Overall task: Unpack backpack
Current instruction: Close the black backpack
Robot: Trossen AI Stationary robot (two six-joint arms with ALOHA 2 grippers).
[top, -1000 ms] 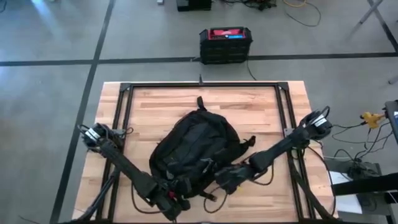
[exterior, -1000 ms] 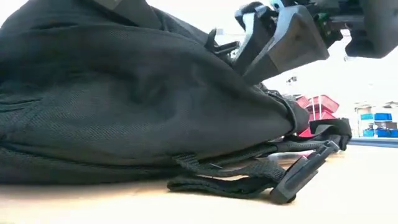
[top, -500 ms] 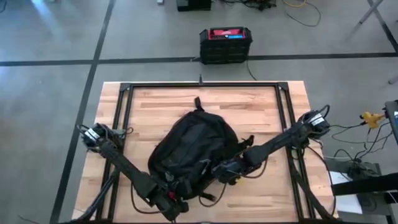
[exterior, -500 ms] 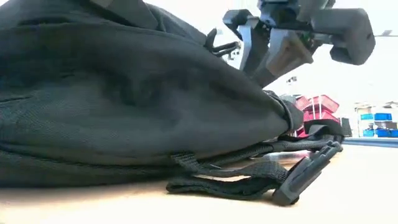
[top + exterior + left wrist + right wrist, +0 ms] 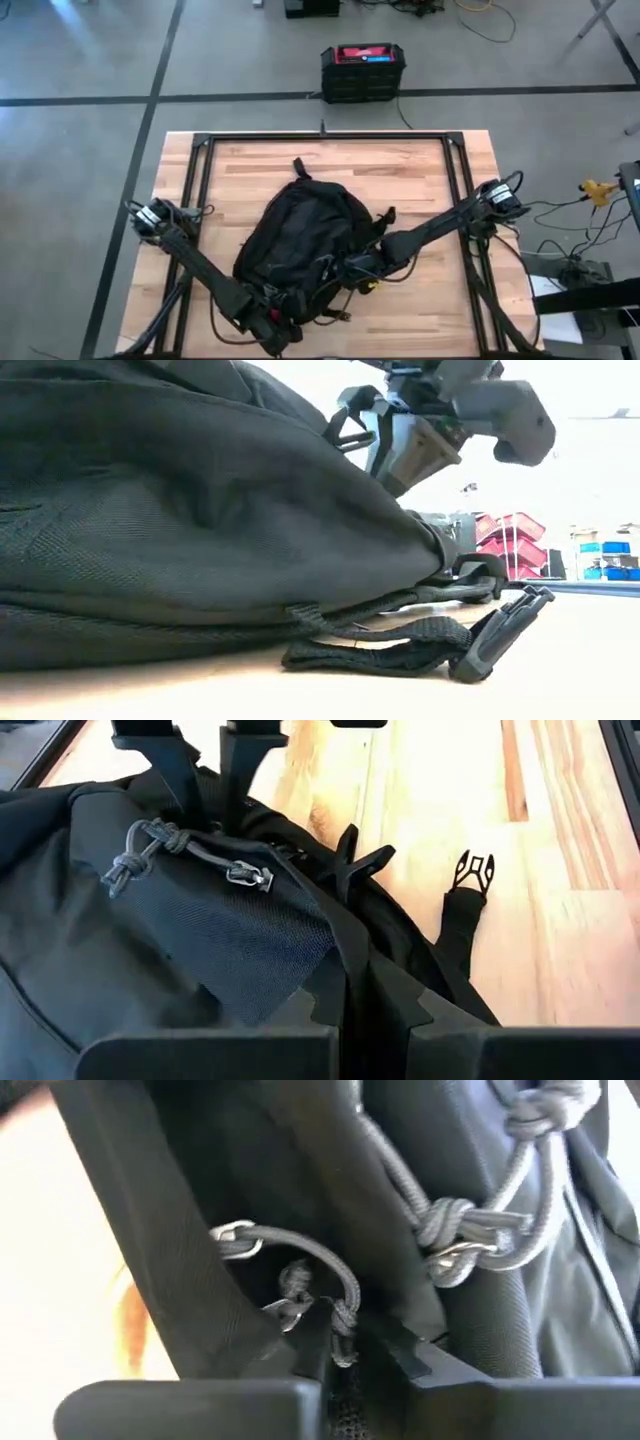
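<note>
The black backpack (image 5: 305, 238) lies flat in the middle of the wooden table, and its side fills the low view (image 5: 180, 510). A loose strap ending in a buckle (image 5: 500, 642) rests on the wood beside it. My left gripper (image 5: 282, 320) is at the backpack's near edge, shut on its fabric. My right gripper (image 5: 347, 268) reaches in from the right onto the backpack's near right part and is shut on a grey cord zip pull (image 5: 340, 1325). A second knotted cord pull (image 5: 470, 1230) lies beside it. My left gripper pinches a dark fold or strap of the backpack (image 5: 372, 988) between its two fingers, near the bag's near edge. The fingers come in low from the table's near side. The bag rests on the table. One layer or several, I cannot tell. My right gripper pinches the knotted cord of a zip pull (image 5: 343, 1342) between its two fingers. The fingers (image 5: 405, 450) slant down onto the backpack's upper surface from the table's right side. The cord arches from its metal slider (image 5: 232, 1235) into the fingers.
A black metal frame (image 5: 325, 137) runs round the table's far and side edges. A rigid black box with a red top (image 5: 362, 70) stands on the floor beyond the far edge. Bare wood shows at the far side (image 5: 400, 165) and near right (image 5: 420, 310).
My right gripper has gone toward the table's left and far edges, over the backpack. The backpack has slid and turned with it: its top loop and right strap now lie further left. My left gripper has kept its hold at the near edge.
</note>
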